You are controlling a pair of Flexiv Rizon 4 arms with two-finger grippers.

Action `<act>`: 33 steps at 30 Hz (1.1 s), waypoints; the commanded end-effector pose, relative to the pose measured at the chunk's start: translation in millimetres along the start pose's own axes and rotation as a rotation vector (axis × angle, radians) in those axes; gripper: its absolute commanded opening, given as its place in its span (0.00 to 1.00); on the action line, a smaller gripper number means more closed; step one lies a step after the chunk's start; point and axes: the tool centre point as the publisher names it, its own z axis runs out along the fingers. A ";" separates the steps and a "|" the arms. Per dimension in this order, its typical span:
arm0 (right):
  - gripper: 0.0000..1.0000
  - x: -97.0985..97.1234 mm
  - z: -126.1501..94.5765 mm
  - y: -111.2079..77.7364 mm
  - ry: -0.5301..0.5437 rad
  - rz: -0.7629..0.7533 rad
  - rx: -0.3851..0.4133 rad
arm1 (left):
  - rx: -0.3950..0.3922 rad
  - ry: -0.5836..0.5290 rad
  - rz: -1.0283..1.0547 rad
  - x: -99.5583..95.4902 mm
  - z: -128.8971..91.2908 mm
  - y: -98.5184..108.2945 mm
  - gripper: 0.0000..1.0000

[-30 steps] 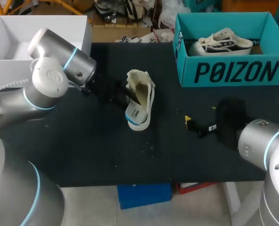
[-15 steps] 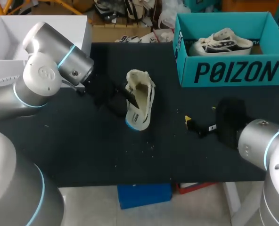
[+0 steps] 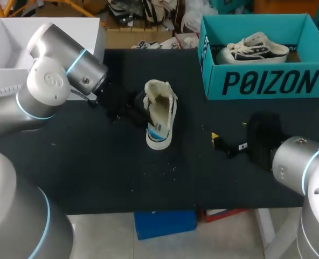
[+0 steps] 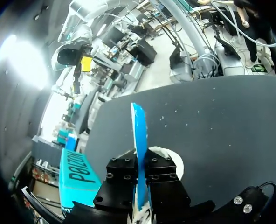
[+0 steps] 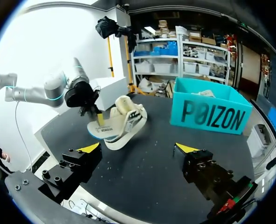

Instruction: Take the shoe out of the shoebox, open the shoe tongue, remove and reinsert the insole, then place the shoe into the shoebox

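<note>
Shoe (image 3: 160,116): upright on the counter (image 3: 95,172), well apart from the shoebox (image 3: 267,82).
Insole (image 4: 139,126): thin, floppy, light; likely best pinched at its edge.
Left tool (image 4: 139,170): clamped on the insole.
Right tool (image 5: 138,148): fingers apart, empty.

left gripper (image 4: 140,165) — clamped, seemingly on insole (image 4: 139,126) | right gripper (image 5: 138,148) — spread wide

gap between shoe (image 3: 160,116) and shoebox (image 3: 267,82)
</note>
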 end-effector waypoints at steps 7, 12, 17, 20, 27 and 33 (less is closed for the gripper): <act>1.00 1.6 0.6 -1.4 -0.004 0.002 -0.005 | -0.048 -0.055 -0.008 0.9 10.1 24.3 0.00; 1.00 1.6 0.6 -1.4 -0.004 0.002 -0.005 | -0.105 -0.088 -0.055 -3.0 7.4 36.8 0.00; 1.00 1.6 0.6 -1.4 -0.004 0.002 -0.005 | -0.148 -0.087 -0.107 -3.4 3.3 43.2 0.54; 1.00 1.6 0.6 -1.4 -0.004 0.002 -0.005 | -0.133 -0.092 -0.104 -4.4 0.9 37.9 1.00; 1.00 1.6 0.6 -1.4 -0.004 0.002 -0.005 | -0.088 -0.112 -0.075 -4.2 -6.5 19.0 1.00; 1.00 1.6 0.6 -1.4 -0.004 0.002 -0.005 | -0.071 -0.092 -0.067 -0.4 -3.7 11.7 0.45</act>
